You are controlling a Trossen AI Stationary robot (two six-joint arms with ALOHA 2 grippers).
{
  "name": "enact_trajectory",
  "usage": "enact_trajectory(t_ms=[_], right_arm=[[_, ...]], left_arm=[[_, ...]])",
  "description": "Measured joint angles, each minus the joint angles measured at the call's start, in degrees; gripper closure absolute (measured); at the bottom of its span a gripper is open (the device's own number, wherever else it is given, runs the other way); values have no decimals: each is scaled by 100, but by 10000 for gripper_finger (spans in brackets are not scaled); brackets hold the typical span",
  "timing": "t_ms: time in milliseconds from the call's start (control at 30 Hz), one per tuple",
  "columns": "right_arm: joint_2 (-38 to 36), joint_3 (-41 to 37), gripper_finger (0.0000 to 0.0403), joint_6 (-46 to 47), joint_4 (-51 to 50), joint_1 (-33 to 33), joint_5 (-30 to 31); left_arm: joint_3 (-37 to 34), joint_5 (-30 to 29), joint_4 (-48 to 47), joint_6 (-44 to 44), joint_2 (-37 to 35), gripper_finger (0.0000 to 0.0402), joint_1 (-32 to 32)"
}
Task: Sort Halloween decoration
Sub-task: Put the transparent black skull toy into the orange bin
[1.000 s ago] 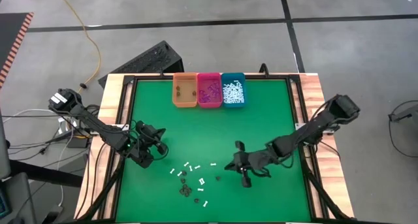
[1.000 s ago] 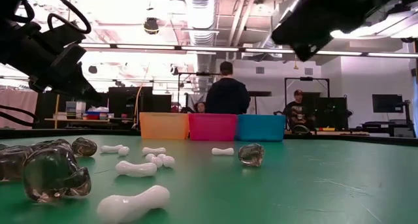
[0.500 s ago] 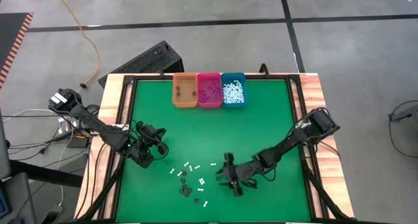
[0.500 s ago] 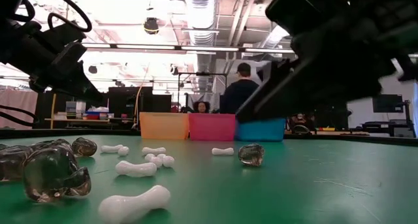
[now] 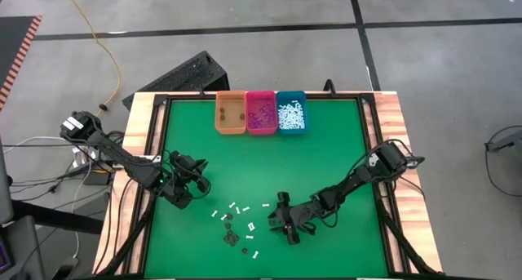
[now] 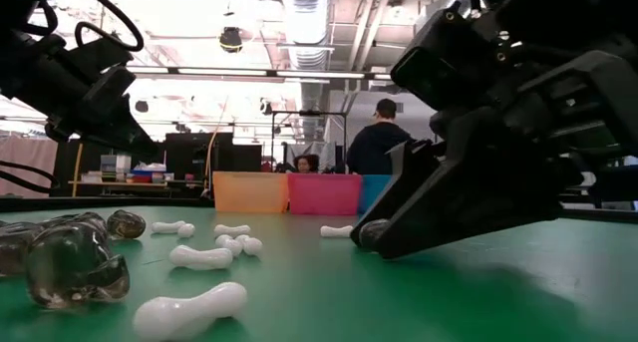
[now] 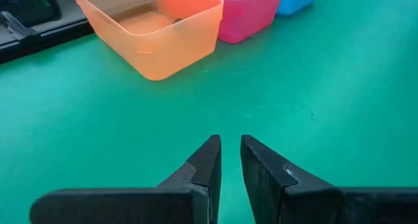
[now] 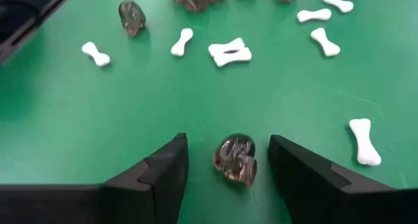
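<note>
In the low view, we find the right gripper (image 6: pixel 399 237) blocking most of the teal bin (image 6: pixel 375 193) and half-hiding 1 dark skull piece (image 6: pixel 371 232) at its tip. From above, we cannot tell the small dark pieces (image 5: pixel 232 235) apart by shape. The pink bin (image 7: pixel 251 15) and teal bin are cut off in the left wrist view, their contents unseen.

Open green table (image 5: pixel 326 157) between three far-edge bins (image 5: pixel 261 113) and near-edge scattered bones and skulls (image 5: pixel 238 224); passage unobstructed.
</note>
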Motion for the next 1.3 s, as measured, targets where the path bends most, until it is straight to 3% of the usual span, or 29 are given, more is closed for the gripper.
enact_trajectory(t_ms=[133,367,633,800,1000,1300], right_arm=[[73,3,189,102,-65,-3,12],[77,1,296,97,-103,-10,4],[-141,-15,297,391,-86,-105,-40],[-715,-30,297,367,-173,-416,24],[-1158,45,297,-119,-270,-1195,85],[-1208,1204,297,-1269,-432,-2761,108]], left_arm=[[0,0,-1,-1,0,351,69],[0,113,1,-1,0,351,99],[0,278,4,-29,0,351,99],[0,278,10,-62,0,351,99],[0,276,6,-58,0,351,99],[0,272,-16,76,0,351,99]])
